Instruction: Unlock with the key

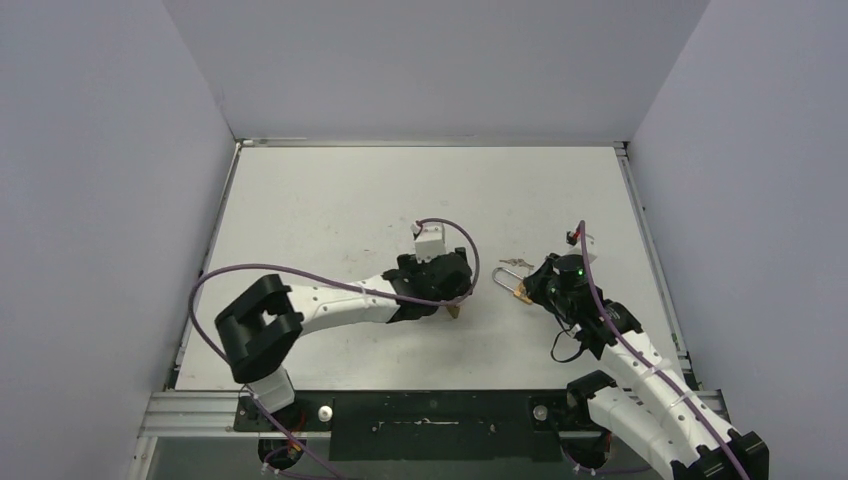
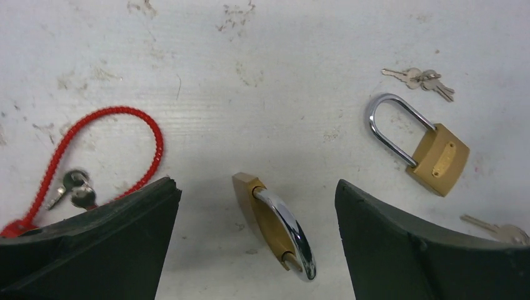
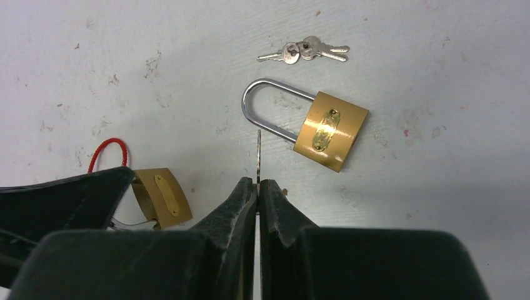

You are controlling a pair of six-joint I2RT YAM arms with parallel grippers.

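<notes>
We see the main risk at the left padlock [image 2: 275, 228]; it rests on the tabletop [image 2: 281, 62] in the gap of the left hand [image 2: 255, 187], whose fingers stand spread wide with nothing gripped and clear space on both sides of the brass body; we judge that any push from a key would slide or topple it, since nothing braces it. The second risk is the grip on the key [image 3: 258, 153]; the right hand [image 3: 258, 182] is closed tight on it, pinching only its end, with the thin blade sticking out ahead; a sideways load at a keyhole could twist it in the pads or drop it. A third risk is a mismatch; we cannot tell which lock this key fits, and no keyhole shows in any view.

The blade tip is in the air well above the right padlock [image 3: 319, 128], which lies flat on the tabletop, and they do not touch; it points at the shackle rather than the foot of the body, so we judge a re-aim is needed. The left padlock sits well off to the key's left. A ring of keys [image 3: 306, 51] lies beyond the right padlock; a red cord [image 2: 94, 150] carrying more keys lies by the left hand.
</notes>
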